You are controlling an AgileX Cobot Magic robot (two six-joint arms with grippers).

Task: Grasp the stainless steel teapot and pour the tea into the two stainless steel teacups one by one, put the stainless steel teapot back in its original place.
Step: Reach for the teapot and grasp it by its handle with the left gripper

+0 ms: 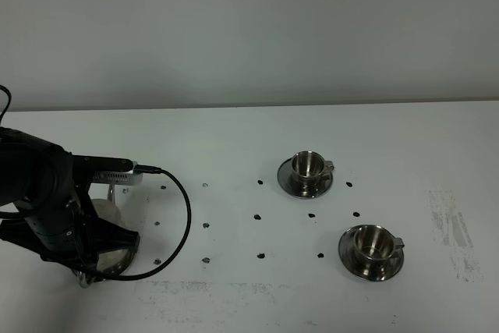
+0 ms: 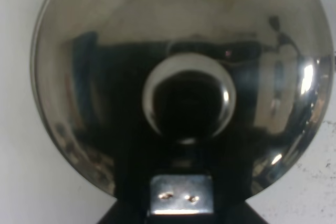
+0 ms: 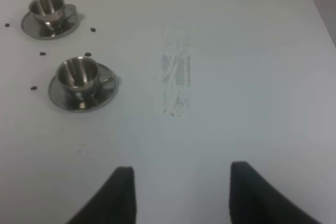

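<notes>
- Over the stainless steel teapot [image 1: 115, 261], low under the black left arm [image 1: 47, 208], the left claw is most likely pinching the pot.
- Only the left wrist view shows the pot's domed top [image 2: 94, 103] and round knob [image 2: 189, 98], which fill the picture. The high view catches just a sliver of steel beneath the arm.
- The right claw [image 3: 181, 167], seen only by its own wrist camera, hangs with its dark fingers [image 3: 123, 192] spread over the bare white table [image 3: 236, 77], gripping nothing.
- Well apart from the teapot, toward the right arm's side, the nearer teacup [image 1: 308, 164] and the farther teacup [image 1: 373, 243] stand upright on saucers [image 1: 287, 181].
- Black dots [image 1: 260, 214] speckle the table between the teapot and the cups.
</notes>
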